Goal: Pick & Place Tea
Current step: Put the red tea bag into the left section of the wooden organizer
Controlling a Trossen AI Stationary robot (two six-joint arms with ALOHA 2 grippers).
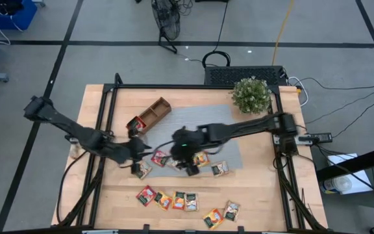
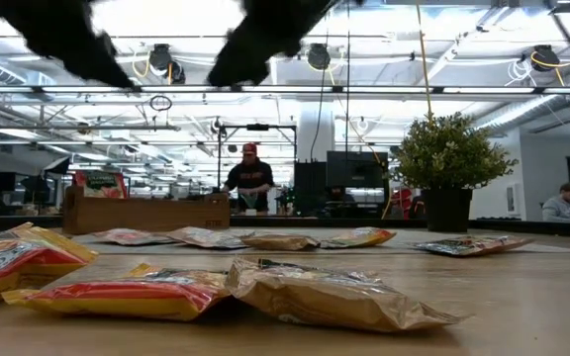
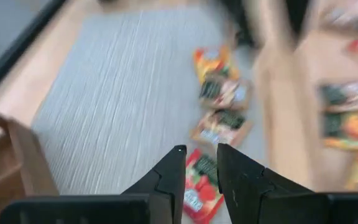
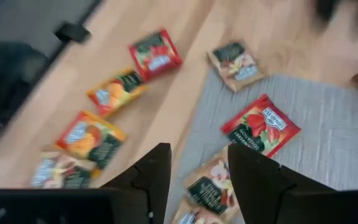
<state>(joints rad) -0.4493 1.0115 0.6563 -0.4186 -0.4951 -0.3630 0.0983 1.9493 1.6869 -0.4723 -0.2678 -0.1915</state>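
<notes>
From above, both arms hover over the grey mat [image 1: 223, 130], sachets [image 1: 174, 199] scattered on and below it, the tray [image 1: 153, 112] at its corner. Left wrist: left gripper [image 3: 200, 163] part open above a red sachet [image 3: 199, 186], holding nothing. Right wrist: right gripper [image 4: 199, 163] spread above mat sachets, choosing one.

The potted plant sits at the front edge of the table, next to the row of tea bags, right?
Not quite. In the high view the potted plant stands at the table's far right corner, well away from the row of tea bags, which lies near the front edge.
</notes>
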